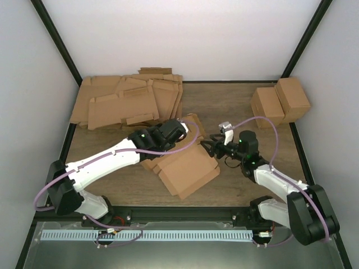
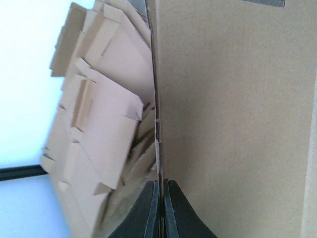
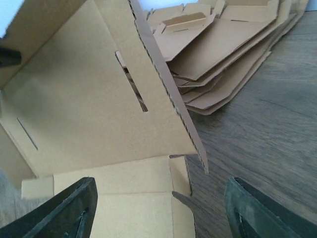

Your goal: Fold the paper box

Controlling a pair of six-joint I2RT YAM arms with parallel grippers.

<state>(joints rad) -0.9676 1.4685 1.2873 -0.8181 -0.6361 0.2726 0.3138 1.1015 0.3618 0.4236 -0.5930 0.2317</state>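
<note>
Left tool on paper box; sheets beyond

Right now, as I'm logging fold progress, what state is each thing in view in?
paper box: partly folded, a slotted panel lifted, other panels raised too.
left gripper: shut on the paper box's edge.
right gripper: open, gripping nothing.
flat cardboard sheets: unfolded, piled at the far left.
two small cartons: assembled, closed, side by side at the far right.

Cardboard sheets, two cartons
</note>
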